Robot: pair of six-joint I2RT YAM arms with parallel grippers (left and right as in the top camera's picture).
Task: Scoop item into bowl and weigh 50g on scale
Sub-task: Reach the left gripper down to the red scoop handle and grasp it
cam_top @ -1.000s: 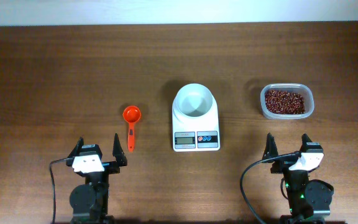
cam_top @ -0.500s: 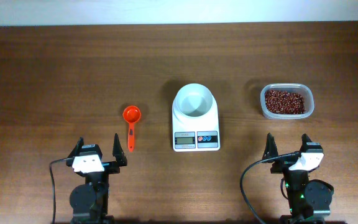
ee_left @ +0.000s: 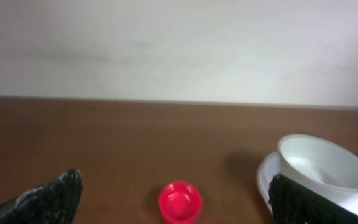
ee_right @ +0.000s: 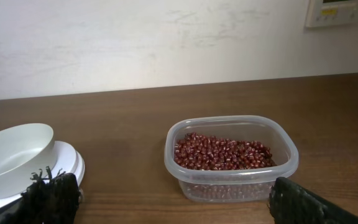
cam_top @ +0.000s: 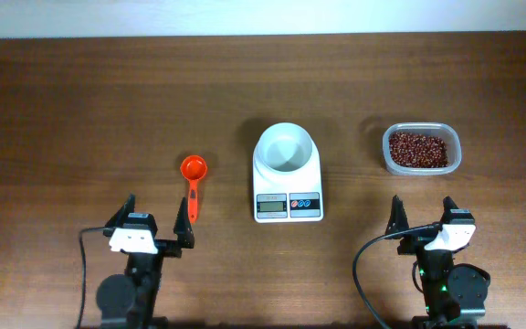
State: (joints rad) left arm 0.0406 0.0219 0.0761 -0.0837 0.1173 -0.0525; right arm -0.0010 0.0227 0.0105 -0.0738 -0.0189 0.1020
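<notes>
Left gripper had shifted slightly right toward the orange measuring scoop, fingers wide open and empty like the right gripper; beans sat untouched in the clear tub at frame right, white bowl empty on the scale at centre.

Wide gaps flank the scale — scoop left, tub right

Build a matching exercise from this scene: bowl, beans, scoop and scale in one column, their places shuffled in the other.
Column one:
1. bowl
2. beans
3. scoop
4. scale

Column two:
A. inside the clear tub
B. lying on the table, left of the scale
C. sitting on top of the scale
D. mid-table, between scoop and tub

Pairs: 1-C, 2-A, 3-B, 4-D
</notes>
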